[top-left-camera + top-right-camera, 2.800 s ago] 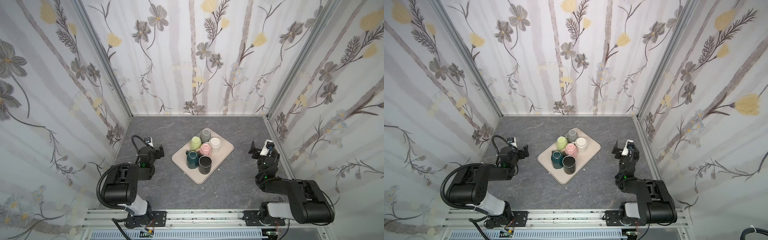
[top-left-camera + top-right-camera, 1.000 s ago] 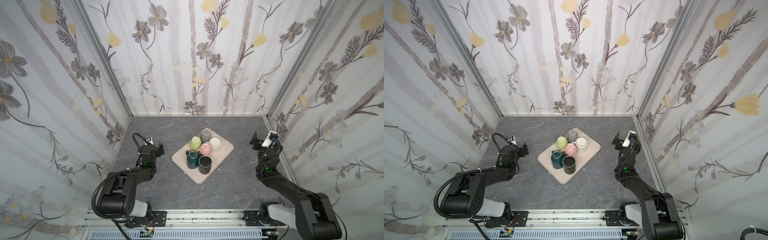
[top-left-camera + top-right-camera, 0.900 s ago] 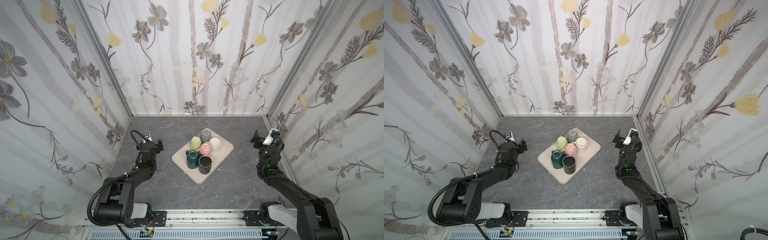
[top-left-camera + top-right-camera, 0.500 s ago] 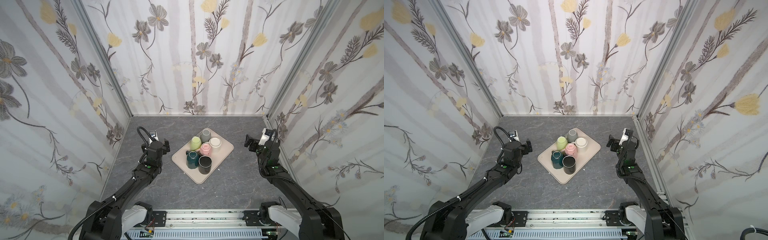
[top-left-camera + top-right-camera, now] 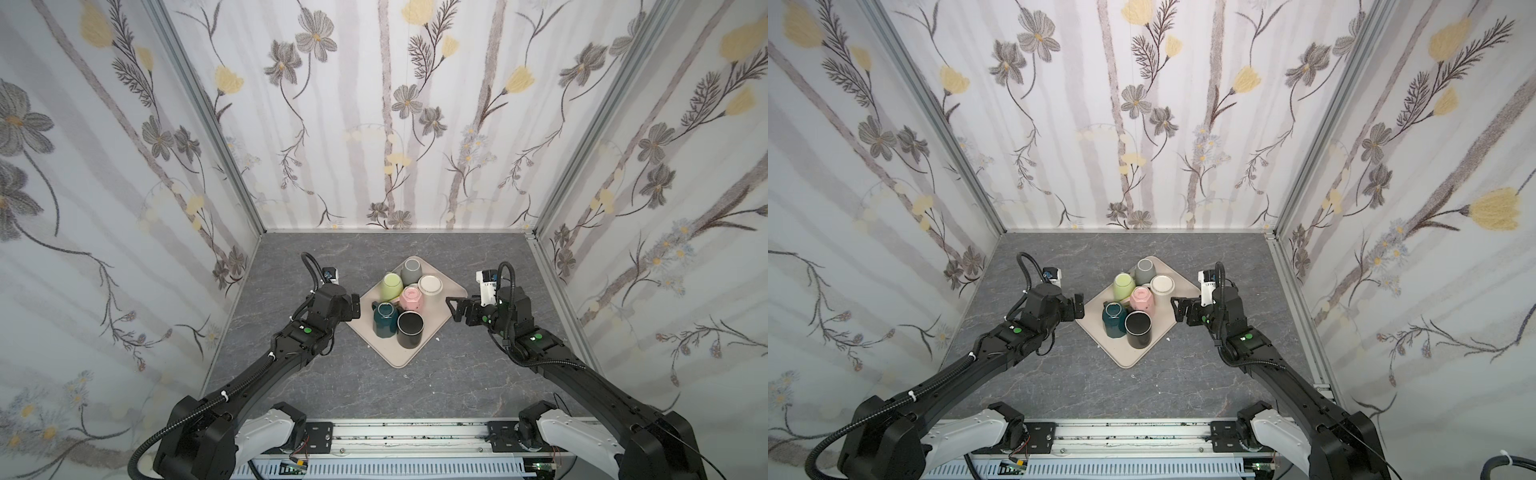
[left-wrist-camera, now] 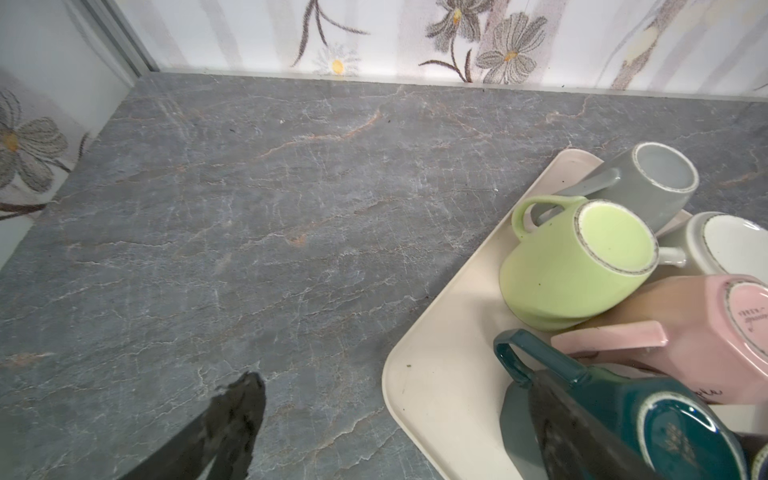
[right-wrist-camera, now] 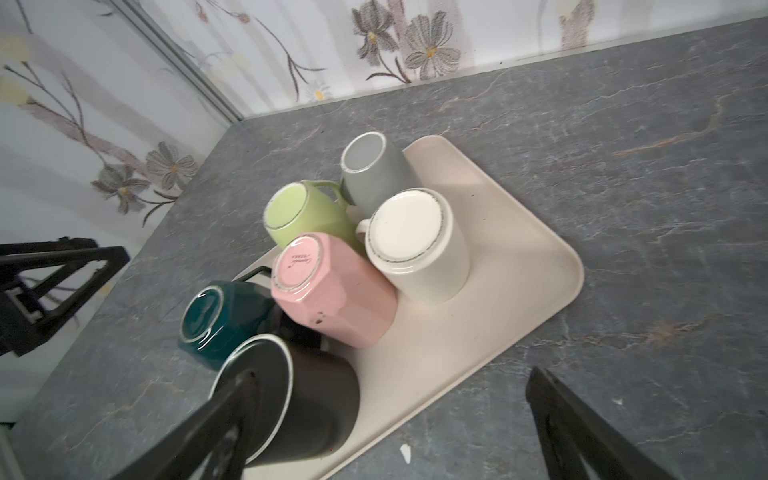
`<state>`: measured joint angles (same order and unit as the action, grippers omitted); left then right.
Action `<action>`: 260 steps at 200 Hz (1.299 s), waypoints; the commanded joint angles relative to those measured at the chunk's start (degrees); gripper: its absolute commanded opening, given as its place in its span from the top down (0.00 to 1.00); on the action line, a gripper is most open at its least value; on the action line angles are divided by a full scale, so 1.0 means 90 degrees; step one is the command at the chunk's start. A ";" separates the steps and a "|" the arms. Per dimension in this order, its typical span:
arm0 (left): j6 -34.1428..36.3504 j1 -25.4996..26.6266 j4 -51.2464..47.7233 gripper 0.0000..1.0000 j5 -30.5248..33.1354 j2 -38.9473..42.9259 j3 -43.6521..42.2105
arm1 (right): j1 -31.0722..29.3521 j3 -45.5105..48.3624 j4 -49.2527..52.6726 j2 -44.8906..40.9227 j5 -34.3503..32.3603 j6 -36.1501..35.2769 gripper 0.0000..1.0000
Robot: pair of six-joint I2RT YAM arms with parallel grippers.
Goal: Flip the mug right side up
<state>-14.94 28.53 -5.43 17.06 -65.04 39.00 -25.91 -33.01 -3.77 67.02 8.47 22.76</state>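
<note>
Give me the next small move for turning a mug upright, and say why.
Probably ease the left hand forward around the teal mug. That mug stands bottom-up on the side of the tray nearest that hand, and the hand's jaws are open, empty and already pointed at it.

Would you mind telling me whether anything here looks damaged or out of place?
The dark mark on the pink mug's side is just printed lettering, but a small white fleck lies on the table just off the tray, possibly a chip. Nothing looks spilled.
</note>
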 commanded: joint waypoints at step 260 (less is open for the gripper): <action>-0.0365 0.0169 -0.0651 0.00 -0.0608 -0.2957 0.2010 | -0.1576 0.0553 -0.1317 0.1601 -0.0499 0.2386 0.19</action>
<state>-19.44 30.17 -9.61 9.96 -90.94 56.01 -41.19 -26.89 -15.16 79.75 4.56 41.60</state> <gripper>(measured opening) 0.997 0.843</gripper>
